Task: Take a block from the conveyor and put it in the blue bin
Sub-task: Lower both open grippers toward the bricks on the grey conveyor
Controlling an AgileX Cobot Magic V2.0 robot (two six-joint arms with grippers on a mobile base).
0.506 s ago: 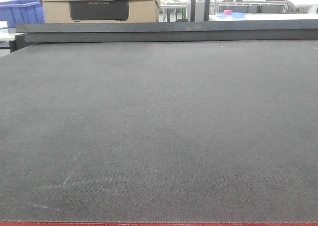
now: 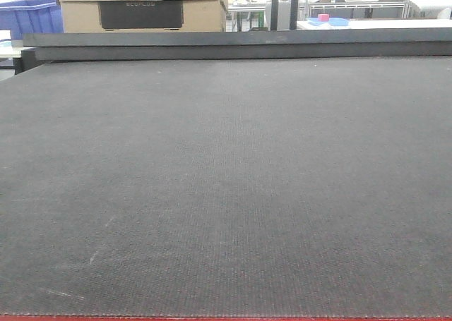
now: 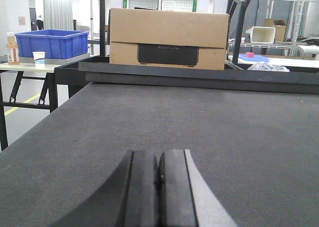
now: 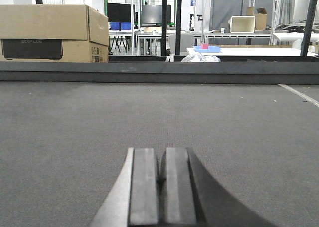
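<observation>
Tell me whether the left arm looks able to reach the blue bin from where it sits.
Probably not. The left hand, shut, sits low over the near conveyor; the blue bin stands on a side table past the belt's far left corner. Nothing blocks the way, but the stretch looks long.

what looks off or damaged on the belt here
Nothing stands out. The conveyor lies flat and untorn, with only faint pale scuffs near its front edge. The left gripper and right gripper are shut, empty.

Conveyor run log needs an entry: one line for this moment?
conveyor: no block visible | left gripper: shut, empty | right gripper: shut, empty | blue bin: left, off belt
</observation>
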